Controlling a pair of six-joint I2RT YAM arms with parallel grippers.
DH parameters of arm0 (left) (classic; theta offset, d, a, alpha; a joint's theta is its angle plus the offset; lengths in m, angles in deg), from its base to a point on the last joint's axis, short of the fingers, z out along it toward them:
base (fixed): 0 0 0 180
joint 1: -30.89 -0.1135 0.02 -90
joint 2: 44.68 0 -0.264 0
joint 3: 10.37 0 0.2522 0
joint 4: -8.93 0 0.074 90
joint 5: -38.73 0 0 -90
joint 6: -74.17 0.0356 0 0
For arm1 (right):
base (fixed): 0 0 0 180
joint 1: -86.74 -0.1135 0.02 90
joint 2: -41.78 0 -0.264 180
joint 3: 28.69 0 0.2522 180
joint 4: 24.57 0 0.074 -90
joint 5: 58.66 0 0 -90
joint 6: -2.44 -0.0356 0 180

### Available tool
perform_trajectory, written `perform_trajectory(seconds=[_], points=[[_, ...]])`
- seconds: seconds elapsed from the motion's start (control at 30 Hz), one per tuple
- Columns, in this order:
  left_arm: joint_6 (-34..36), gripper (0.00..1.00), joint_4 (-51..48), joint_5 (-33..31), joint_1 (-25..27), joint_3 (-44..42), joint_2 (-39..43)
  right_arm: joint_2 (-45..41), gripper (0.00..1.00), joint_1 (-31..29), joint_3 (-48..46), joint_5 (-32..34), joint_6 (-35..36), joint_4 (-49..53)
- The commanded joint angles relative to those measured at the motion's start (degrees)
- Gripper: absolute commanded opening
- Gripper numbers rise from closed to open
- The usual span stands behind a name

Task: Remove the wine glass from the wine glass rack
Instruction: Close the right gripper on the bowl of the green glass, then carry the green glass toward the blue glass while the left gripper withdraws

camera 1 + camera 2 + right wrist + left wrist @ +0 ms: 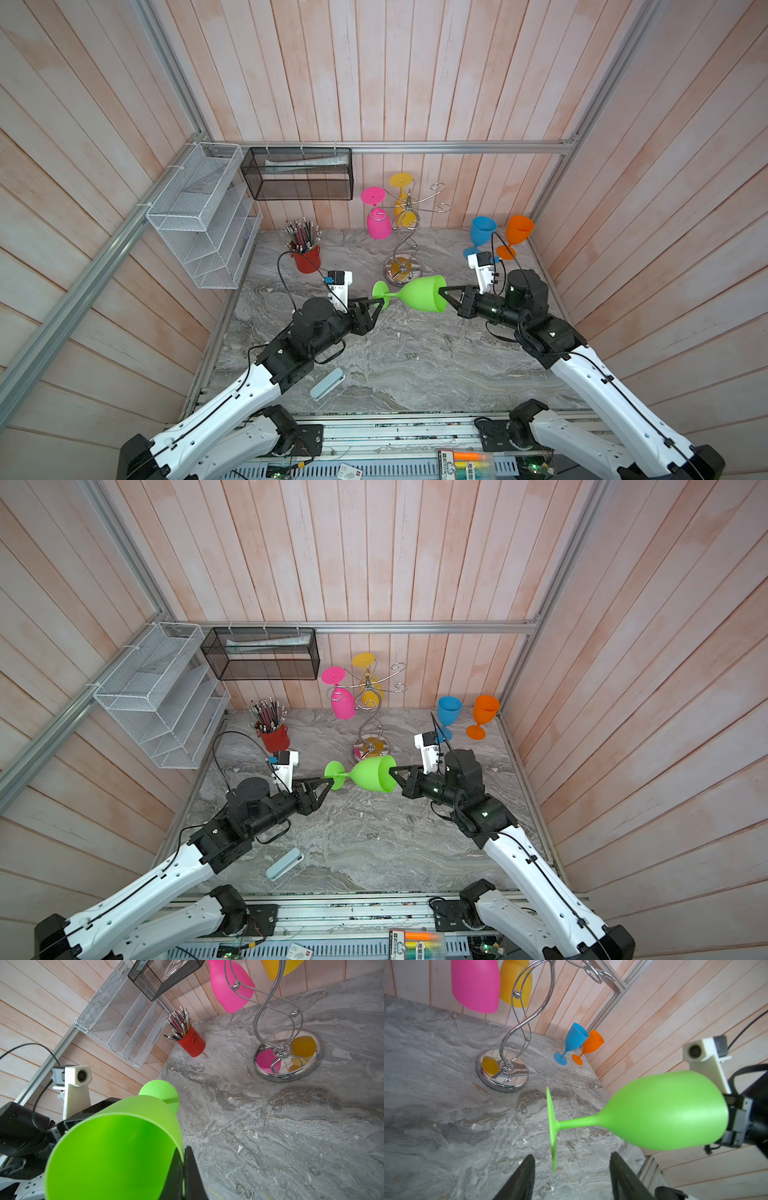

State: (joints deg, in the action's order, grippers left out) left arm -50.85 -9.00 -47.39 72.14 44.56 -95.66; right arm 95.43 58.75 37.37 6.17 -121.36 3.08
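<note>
A green wine glass (419,293) (374,774) hangs level above the marble table, clear of the wine glass rack (405,245) (371,729) behind it. My right gripper (440,293) (184,1151) is shut on the bowl's rim, one finger inside and one outside. My left gripper (376,305) (572,1156) stands open with its fingers on either side of the glass's foot (552,1126), not touching it. A pink glass (379,222) and a yellow glass (402,199) hang upside down from the chrome rack's arms.
A blue glass (482,232) and an orange glass (517,232) stand at the back right. A red pencil cup (307,257) is at the back left, under a white mesh organiser (203,216) and a black mesh basket (297,174). A pale blue case (327,383) lies near the front.
</note>
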Motion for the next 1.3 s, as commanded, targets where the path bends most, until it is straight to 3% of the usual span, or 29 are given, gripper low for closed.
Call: perform_trajectory(seconds=[0.0, 0.17, 0.33, 0.73, 1.0, 1.27], points=[[2.09, 0.73, -2.12, -2.10, -0.17, -0.83, 1.05, 1.29, 0.00, 0.00, 4.81, 4.26, 2.45, 3.95], [3.84, 0.83, -5.04, -5.27, -0.23, -0.69, 2.49, 5.23, 0.00, 0.04, 9.61, 8.46, 4.64, 9.04], [4.33, 0.87, -6.05, -6.82, -0.21, -1.44, 3.87, 9.00, 0.00, 0.66, 12.65, 11.53, 6.41, 12.82], [5.82, 0.97, -5.95, -6.26, -0.21, -3.28, 4.58, 13.45, 0.00, 8.03, 18.71, 18.91, 10.20, 21.42], [7.50, 0.99, -5.99, -5.24, -0.21, -4.94, 5.86, 15.83, 0.00, 14.10, 19.90, 17.16, 10.32, 22.01], [9.52, 1.00, -7.24, -4.72, -0.25, -6.09, 8.36, 19.43, 0.00, 18.49, 22.24, 21.68, 11.43, 25.04]])
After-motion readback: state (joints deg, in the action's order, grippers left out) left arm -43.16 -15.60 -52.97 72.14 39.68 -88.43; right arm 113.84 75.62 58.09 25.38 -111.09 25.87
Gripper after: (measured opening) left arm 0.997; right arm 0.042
